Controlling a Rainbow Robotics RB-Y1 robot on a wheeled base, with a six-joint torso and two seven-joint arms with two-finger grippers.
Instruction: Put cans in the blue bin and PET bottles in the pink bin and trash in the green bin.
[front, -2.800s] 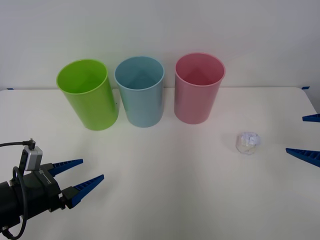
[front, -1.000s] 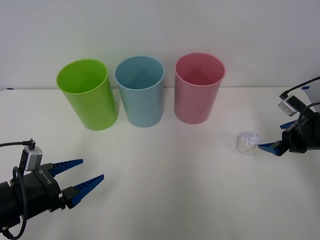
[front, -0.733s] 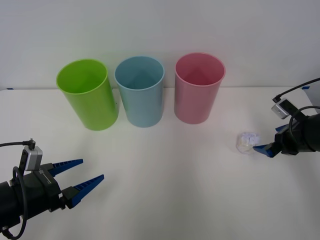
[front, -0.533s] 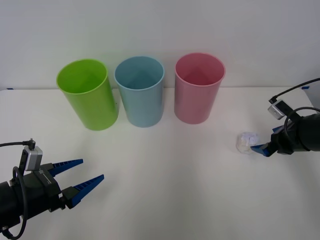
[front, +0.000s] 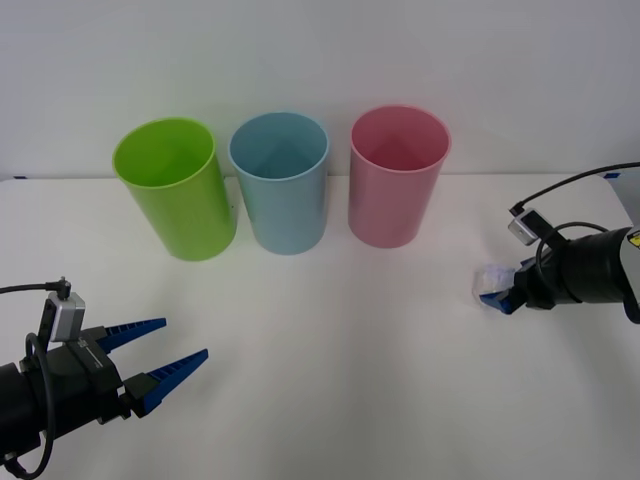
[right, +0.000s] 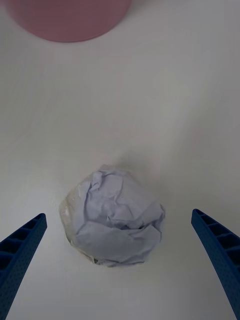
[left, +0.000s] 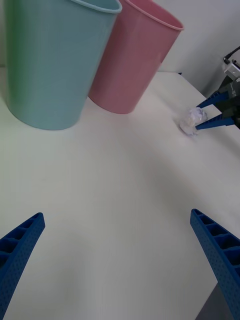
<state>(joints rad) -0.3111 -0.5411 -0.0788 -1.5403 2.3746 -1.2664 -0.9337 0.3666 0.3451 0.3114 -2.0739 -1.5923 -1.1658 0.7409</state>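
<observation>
Small crumpled whitish trash (right: 114, 222) sitting on the table's right side, right gripper (front: 503, 292) spreading wide around it, left gripper (front: 160, 362) waiting spread apart, near left.

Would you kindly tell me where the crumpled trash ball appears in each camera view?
Front view: the trash lies on the table's right side, at the right gripper.
Right wrist view: the trash lies between the open fingers.
Left wrist view: the trash lies far off.
Shared landmark: the pink bin.
</observation>
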